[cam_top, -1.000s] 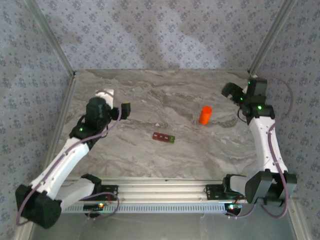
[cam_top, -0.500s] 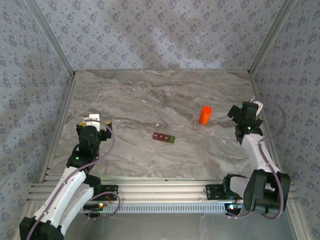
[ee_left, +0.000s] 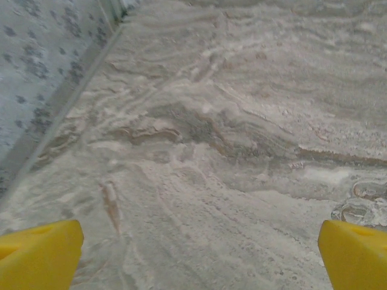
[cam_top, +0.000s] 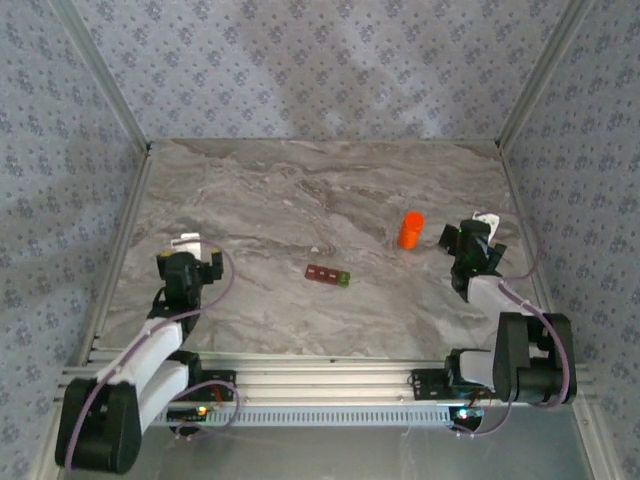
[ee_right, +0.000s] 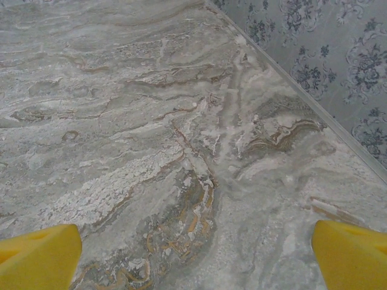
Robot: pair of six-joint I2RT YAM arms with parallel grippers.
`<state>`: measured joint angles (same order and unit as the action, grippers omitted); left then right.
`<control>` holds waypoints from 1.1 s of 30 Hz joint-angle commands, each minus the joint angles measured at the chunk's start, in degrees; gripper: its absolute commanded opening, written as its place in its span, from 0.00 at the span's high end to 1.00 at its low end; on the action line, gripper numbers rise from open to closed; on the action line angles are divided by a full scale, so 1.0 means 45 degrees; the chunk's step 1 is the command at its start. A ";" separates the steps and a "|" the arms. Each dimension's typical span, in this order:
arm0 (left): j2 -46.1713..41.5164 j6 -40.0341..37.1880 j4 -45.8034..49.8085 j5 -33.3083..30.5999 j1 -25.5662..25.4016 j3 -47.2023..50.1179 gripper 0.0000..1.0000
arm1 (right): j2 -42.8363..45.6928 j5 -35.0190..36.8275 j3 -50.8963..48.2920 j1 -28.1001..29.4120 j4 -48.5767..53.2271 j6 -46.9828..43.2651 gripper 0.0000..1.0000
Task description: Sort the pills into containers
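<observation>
While both arms are folded low over the near half of the desk [cam_top: 290, 190], you have the containers [cam_top: 327, 274] lying flat near its middle, roughly halfway between the 2 arms. It is 1 short strip of joined compartments, dark red-brown, with its green end turned toward your right arm. From above, the strip is too small for you to tell what its compartments hold.

An orange bottle [cam_top: 410, 229] stands upright farther back and to the right of the strip, clearly apart from it.

Your left gripper [cam_top: 190, 246] hangs over the left side of the desk, well apart from the strip. In the left wrist view, that gripper [ee_left: 196, 260] is spread wide. Its 2 yellow fingertips [ee_left: 39, 254] sit at the bottom corners, with bare marbled surface between them and nothing in its hold. The patterned wall [ee_left: 36, 54] runs along the upper left of that view.

Your right gripper [cam_top: 468, 238] is near the orange bottle, on its right, and not touching it. In the right wrist view, this gripper [ee_right: 196, 257] is likewise at full spread. Its yellow fingertips [ee_right: 39, 257] are far apart at the bottom corners, and it grasps nothing. Between them you see veined grey desk, with the patterned wall at the upper right.
</observation>
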<state>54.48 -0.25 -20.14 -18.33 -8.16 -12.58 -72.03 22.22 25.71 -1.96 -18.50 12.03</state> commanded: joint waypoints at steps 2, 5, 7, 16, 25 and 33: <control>0.2225 -0.0606 -0.3016 0.1007 0.0164 -0.0579 0.01 | -0.0549 0.0346 -0.0723 0.0134 -0.2757 -0.0702 0.00; 0.3478 -0.0831 -0.4116 0.1621 0.0317 -0.0947 0.00 | -0.0898 -0.0209 -0.0828 0.0163 -0.3768 -0.1013 0.00; 0.4205 -0.0859 -0.4537 0.1943 0.0407 -0.1251 0.01 | -0.1280 -0.0616 -0.0914 0.0209 -0.4672 -0.1303 0.00; 0.6188 -0.0691 -0.6408 0.3006 0.1029 -0.1656 0.00 | -0.2984 -0.2584 -0.1146 0.0140 -0.6751 -0.2342 0.00; 0.7462 -0.0111 -0.6635 0.4248 0.1887 -0.2098 0.00 | -0.3520 -0.3160 -0.1113 0.0147 -0.7195 -0.2600 0.00; 0.7525 0.0498 -0.6032 0.4169 0.2336 -0.2439 0.00 | -0.3467 -0.2877 -0.1071 0.0277 -0.7079 -0.2672 0.00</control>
<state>88.29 0.56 -47.75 -0.84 2.26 -22.92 -87.33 8.73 19.81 -1.06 -49.54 1.58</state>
